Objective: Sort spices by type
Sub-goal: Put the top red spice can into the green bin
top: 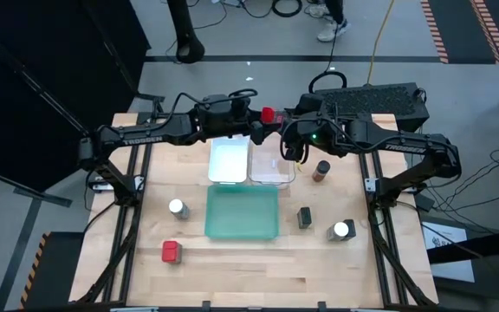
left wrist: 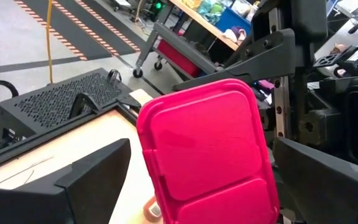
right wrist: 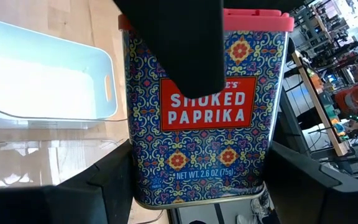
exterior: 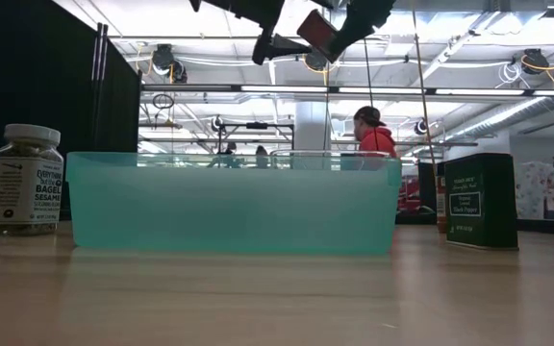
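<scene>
A red-lidded tin (right wrist: 204, 112) labelled smoked paprika hangs high over the far ends of the white tray (top: 229, 160) and the clear tray (top: 271, 165). My right gripper (right wrist: 197, 186) is shut on it. My left gripper (left wrist: 210, 180) is open and faces it from the table's left, one finger on either side of the tin's red lid (left wrist: 210, 143). In the low view the tin (exterior: 317, 34) shows tilted near the top. On the table stand a second red tin (top: 171, 251), two white-lidded jars (top: 178, 208) (top: 341, 230), a dark tin (top: 304, 217) and a brown jar (top: 321, 170). My right gripper pinches the tin's two narrow sides, near its base (right wrist: 132, 177), between its two fingers. The fingers come from the table's right, slanting down. The tin is lifted clear and tilted. My left gripper's finger (right wrist: 173, 43) lies over the tin's front; whether it touches, I cannot tell.
A green tray (top: 242, 212) sits in the middle of the table, in front of the white and clear trays. A black perforated box (top: 379, 97) stands at the far right corner. Bare wood lies along the near edge.
</scene>
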{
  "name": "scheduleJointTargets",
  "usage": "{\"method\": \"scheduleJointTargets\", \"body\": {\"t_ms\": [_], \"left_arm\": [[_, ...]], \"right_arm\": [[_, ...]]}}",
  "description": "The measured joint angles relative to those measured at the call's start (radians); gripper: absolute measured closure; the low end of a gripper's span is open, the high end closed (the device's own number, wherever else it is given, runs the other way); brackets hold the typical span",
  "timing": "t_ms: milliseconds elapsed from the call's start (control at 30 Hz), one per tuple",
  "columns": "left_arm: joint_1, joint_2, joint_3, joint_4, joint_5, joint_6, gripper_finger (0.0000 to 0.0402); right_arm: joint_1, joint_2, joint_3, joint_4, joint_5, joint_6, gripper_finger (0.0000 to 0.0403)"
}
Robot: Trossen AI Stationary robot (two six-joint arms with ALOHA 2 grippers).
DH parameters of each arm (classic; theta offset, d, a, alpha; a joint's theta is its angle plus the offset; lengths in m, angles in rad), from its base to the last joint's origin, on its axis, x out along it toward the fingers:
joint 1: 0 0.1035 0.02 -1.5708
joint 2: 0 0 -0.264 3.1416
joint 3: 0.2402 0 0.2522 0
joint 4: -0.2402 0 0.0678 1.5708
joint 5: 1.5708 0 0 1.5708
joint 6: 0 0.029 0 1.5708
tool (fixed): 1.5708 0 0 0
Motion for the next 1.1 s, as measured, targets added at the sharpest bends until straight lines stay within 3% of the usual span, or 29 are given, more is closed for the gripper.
{"method": "scheduleJointTargets", "body": {"t_ms": [467, 1100], "left_arm": [[0.000, 0.000, 0.000, -0.004, -0.001, -0.023, 0.0162], [0.017, -0.001, 0.000, -0.048, 0.002, -0.017, 0.0174]], "right_arm": [[0.000, 0.000, 0.000, 0.001, 0.011, 0.019, 0.0121], [0.002, -0.006, 0.000, -0.063, -0.008, 0.167, 0.0068]]}}
